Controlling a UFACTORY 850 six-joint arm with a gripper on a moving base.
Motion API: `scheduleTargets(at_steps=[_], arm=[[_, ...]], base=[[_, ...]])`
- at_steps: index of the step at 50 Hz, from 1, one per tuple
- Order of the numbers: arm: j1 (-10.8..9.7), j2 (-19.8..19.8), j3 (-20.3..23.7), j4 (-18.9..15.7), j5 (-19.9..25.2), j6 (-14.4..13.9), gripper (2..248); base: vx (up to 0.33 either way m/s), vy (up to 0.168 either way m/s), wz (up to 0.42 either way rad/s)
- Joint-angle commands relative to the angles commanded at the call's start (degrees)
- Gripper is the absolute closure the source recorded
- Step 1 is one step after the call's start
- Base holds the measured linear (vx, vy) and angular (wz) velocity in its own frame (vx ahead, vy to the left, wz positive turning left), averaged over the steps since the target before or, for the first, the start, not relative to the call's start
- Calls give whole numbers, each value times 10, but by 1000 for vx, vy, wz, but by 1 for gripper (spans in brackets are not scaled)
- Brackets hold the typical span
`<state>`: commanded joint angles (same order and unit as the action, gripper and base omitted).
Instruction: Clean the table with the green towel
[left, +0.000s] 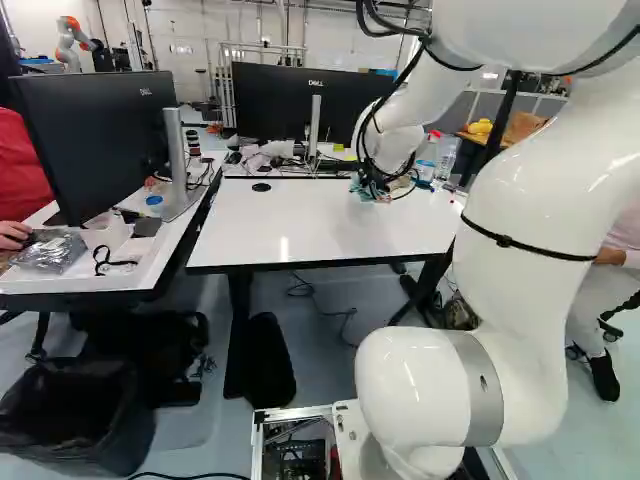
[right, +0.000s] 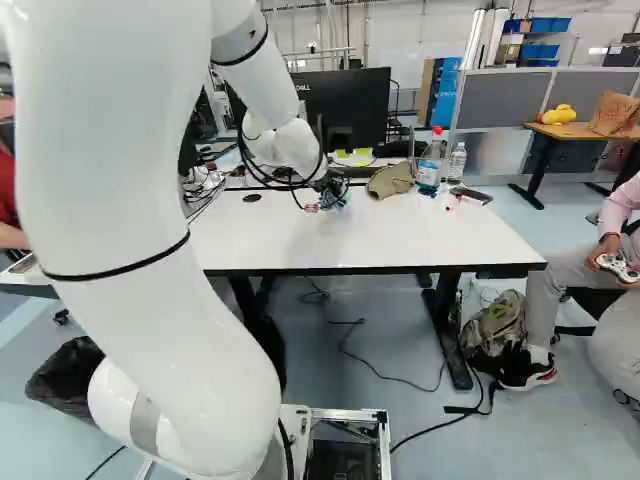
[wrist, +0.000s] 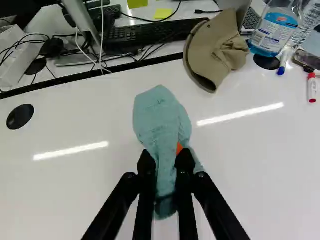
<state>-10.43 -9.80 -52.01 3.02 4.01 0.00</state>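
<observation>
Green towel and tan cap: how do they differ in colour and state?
The green towel is a pale blue-green, while the tan cap is a sandy brown. The green towel is pinched in the hand, bunched in folds; the tan cap is ungripped, lying at the far edge of the table. Both look like soft cloth.

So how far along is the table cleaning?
Pickup looks done: the pale blue-green cloth towel is pinched in the black two-fingered gripper. It's in hand over the glossy white tabletop; whether any wiping has happened, I can't tell. Probably left: the wiping itself, including around the khaki fabric cap and clear, blue-labelled plastic bottle, both near the far edge.
</observation>
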Motion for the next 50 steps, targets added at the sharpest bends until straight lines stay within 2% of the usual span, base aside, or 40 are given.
scheduleTargets(at_steps=[13, 48, 50], arm=[[-13, -23, -26, 0, 0, 0, 202], [-13, -23, -26, 0, 0, 0, 202], [-13, -23, -26, 0, 0, 0, 196]], base=[[0, 0, 0], [0, 0, 0], [0, 0, 0]])
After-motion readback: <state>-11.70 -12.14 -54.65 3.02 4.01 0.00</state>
